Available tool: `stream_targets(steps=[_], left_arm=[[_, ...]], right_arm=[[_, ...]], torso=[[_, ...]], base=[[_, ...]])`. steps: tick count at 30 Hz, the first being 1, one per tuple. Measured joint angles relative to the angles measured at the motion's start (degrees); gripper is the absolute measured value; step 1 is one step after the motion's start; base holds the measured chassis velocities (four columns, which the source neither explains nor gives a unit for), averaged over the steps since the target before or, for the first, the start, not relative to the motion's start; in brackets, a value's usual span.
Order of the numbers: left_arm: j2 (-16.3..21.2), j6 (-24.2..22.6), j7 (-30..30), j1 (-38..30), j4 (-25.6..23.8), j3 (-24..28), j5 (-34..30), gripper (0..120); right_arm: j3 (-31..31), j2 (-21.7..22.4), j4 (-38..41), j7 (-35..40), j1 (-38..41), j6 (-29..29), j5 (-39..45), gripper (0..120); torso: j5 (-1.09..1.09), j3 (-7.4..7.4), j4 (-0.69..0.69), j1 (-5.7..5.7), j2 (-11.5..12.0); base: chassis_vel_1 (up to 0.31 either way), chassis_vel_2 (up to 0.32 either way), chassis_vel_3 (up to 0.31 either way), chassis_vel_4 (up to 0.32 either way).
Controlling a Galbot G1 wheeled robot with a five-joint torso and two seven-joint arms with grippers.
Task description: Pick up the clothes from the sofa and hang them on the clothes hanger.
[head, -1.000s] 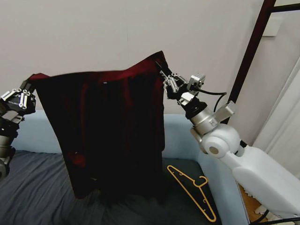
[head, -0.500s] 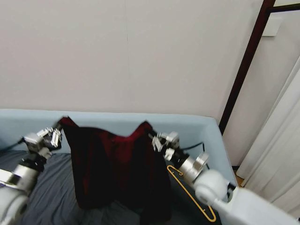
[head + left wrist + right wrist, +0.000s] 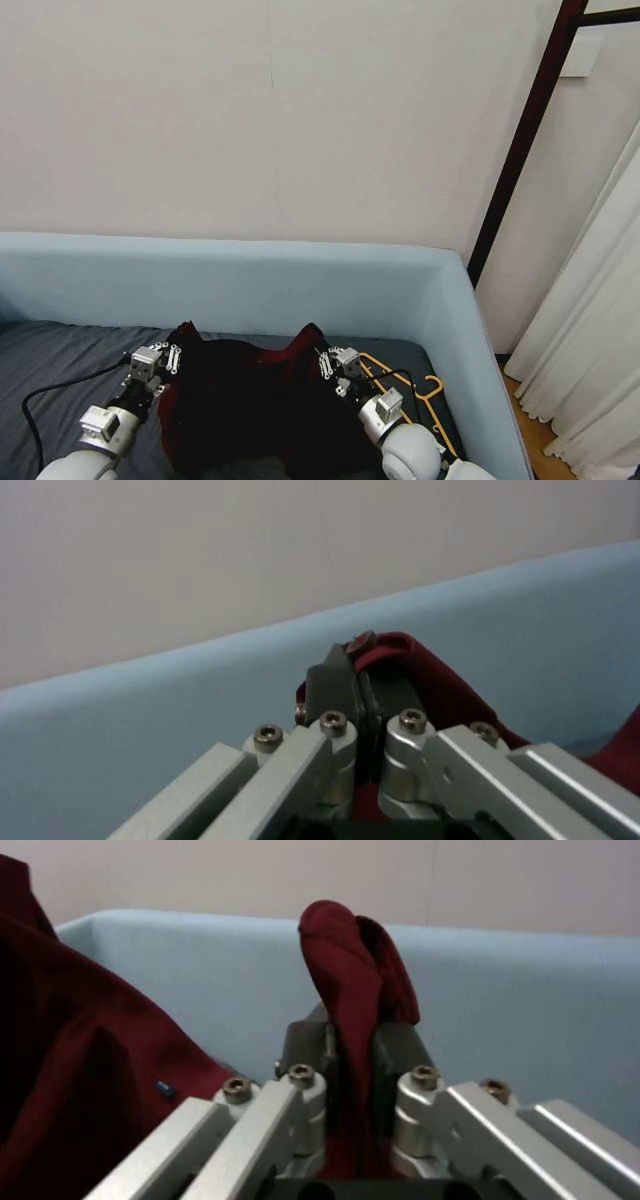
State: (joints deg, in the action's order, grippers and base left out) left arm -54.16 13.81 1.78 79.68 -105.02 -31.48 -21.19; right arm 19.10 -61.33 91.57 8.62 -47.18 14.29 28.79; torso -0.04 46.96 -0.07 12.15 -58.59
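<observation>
Down low over the sofa (image 3: 300,285) seat, we've got the shirt (image 3: 250,405) strung between both grippers. Starting at the left, a black cable (image 3: 45,405) loops from the left gripper (image 3: 172,353) back to its own arm, well apart from the cloth. That gripper's fingers are clamped on one shoulder corner. In the left wrist view a bit of red pokes out just past the fingertips (image 3: 335,682).

From there the shirt sags between the two sets of fingers, and its body is heaped on the cushion below them. The right gripper (image 3: 326,359) pinches the other shoulder, fingers starting to open, with a thick fold standing up above the pads (image 3: 300,1036).

Just beyond the right fingers the orange hanger (image 3: 432,388) lies flat on the seat. It's near the cloth's edge, maybe touching, we can't tell. Further right a dark pole (image 3: 520,150) stands past the sofa end.

Our read is that the shirt is gripped but nowhere near hung yet. To do this bit well we'd want both pinches firm and level, with the neckline fairly taut between the fingers. The hem should stay clear of the hanger hook so nothing snags, and the cable is best left alone.
</observation>
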Motion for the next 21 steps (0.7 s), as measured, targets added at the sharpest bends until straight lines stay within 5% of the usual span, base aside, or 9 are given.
stream_targets(steps=[5, 9, 21], left_arm=[[-0.2, 0.1, -0.2, -0.8, 0.6, 0.9, 1.1, 0], [0.2, 0.2, -0.2, -0.9, 0.6, 0.7, 1.3, 0], [1.0, 0.7, 0.1, -0.4, -1.3, -0.1, 1.2, 0]], right_arm=[[-1.5, 2.1, 2.4, 4.7, -2.4, -7.4, 8.1, 32], [-4.8, 4.6, 3.0, 8.9, -4.8, -18.8, 13.5, 49], [-11.0, 2.9, -3.8, 14.5, -5.0, -30.7, 19.2, 89]], torso=[[0.0, 0.0, 0.0, 0.0, 0.0], [0.0, 0.0, -0.01, 0.0, 0.0], [0.01, 0.0, 0.01, 0.0, 0.0]], base=[[0.0, 0.0, 0.0, 0.0], [0.0, 0.0, 0.0, 0.0], [0.0, 0.0, 0.0, 0.0]])
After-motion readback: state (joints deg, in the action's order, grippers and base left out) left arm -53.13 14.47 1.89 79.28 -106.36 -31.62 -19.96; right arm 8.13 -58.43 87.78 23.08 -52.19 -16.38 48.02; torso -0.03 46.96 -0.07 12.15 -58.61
